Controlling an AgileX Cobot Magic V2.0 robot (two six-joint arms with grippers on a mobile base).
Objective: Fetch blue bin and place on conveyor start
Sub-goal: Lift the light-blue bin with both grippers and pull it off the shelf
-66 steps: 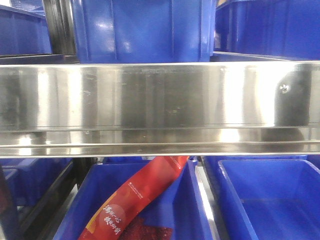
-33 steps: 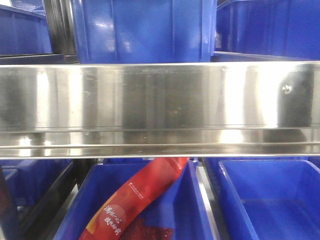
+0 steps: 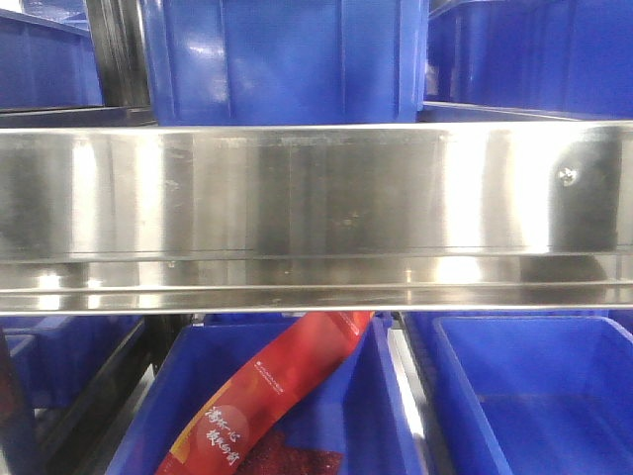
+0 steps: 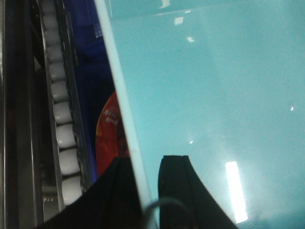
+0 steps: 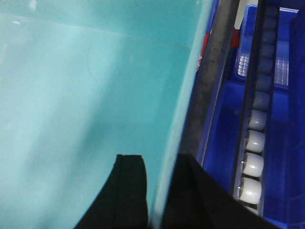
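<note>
The blue bin fills both wrist views as a pale turquoise tub, its inside (image 4: 214, 86) seen from the left and its inside (image 5: 86, 86) seen from the right. My left gripper (image 4: 147, 160) is shut on the bin's left rim, one black finger (image 4: 174, 191) inside the wall and the other outside. My right gripper (image 5: 159, 160) is shut on the opposite rim in the same way, with a finger (image 5: 128, 191) inside the tub. The conveyor start is out of view. Neither gripper shows in the front view.
A shiny steel shelf rail (image 3: 316, 198) spans the front view. Dark royal-blue bins stand above it (image 3: 287, 59) and below it (image 3: 534, 396). A red packet (image 3: 267, 396) lies in the lower middle bin. White roller tracks (image 4: 62, 119) (image 5: 255, 157) run beside the held tub.
</note>
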